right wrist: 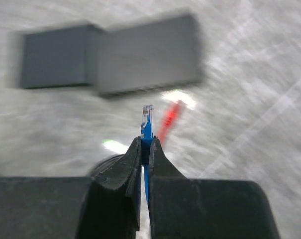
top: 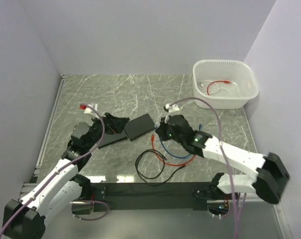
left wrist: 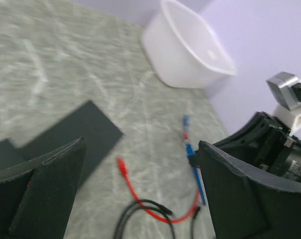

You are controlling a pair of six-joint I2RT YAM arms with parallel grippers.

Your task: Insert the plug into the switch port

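The black switch lies on the marble table at mid-left; it also shows in the right wrist view, blurred, ahead of the fingers. My right gripper is shut on the blue cable's plug. The clear plug tip sticks out past the gripper, held off the switch's right end. The blue cable trails back toward the arm. My left gripper is open and empty, just left of the switch; its fingers stand wide apart around the gripper's middle.
A second flat black box lies left of the switch. A red cable and a looped black cable lie on the table in front. A white tub holding red and white cables stands at the back right.
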